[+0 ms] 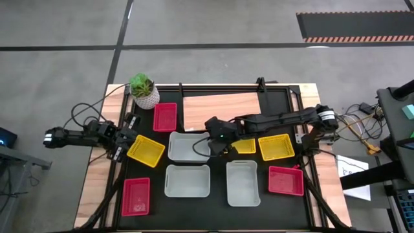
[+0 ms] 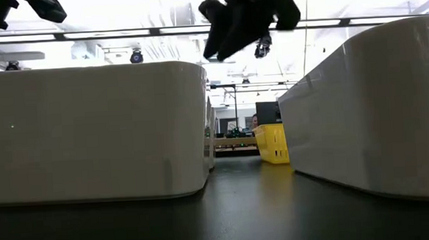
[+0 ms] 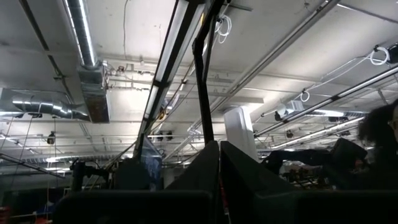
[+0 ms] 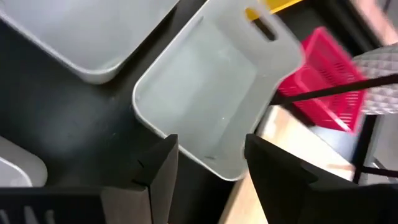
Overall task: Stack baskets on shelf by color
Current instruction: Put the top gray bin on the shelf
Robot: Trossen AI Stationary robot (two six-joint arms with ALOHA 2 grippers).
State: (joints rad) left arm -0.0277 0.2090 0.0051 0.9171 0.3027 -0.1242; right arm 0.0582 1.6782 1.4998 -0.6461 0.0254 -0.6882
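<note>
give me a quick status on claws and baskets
Right claw open over a white basket by the shelf, holding nothing. Left claw shut, parked at the table edge. Shelf bare, no stacks.

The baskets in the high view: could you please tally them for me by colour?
Red plastic mesh baskets: 3
Yellow plastic mesh baskets: 3, one partly under the right arm
Pale grey-white plastic baskets: 3
Total: 9

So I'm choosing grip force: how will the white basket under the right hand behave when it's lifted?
The white basket looks like thin moulded plastic, so probably light and fairly stiff, though its rim may flex if pinched. Its smooth walls could be slippery; the handle slot may give surer hold. It is shallow and flat-bottomed, so unlikely to tip. The open right hand hovers over its edge.
</note>
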